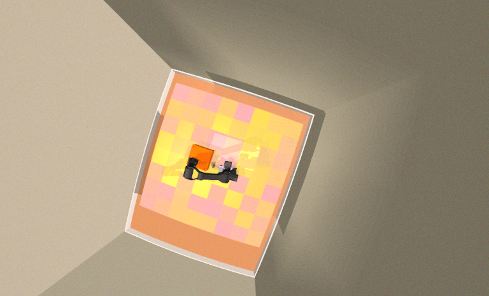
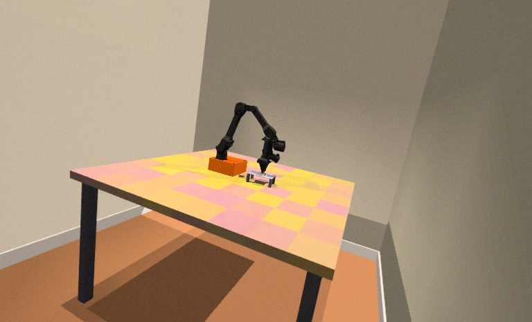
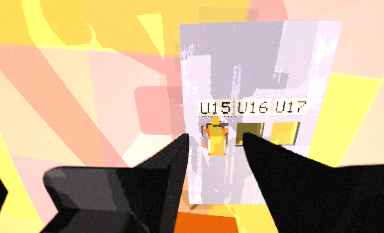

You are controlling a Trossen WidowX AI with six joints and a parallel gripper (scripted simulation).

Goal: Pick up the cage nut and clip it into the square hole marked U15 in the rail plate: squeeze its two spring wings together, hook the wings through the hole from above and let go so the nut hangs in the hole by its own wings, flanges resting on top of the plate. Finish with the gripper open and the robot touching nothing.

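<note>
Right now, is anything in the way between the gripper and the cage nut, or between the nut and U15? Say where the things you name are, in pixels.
Nothing visible blocks either. The cage nut [image 3: 216, 140] sits at the U15 hole in the rail plate [image 3: 230, 68] [image 2: 255, 174], between the gripper's [image 3: 216, 138] [image 2: 263, 172] spread fingers; whether its wings have caught underneath is hidden.
</note>
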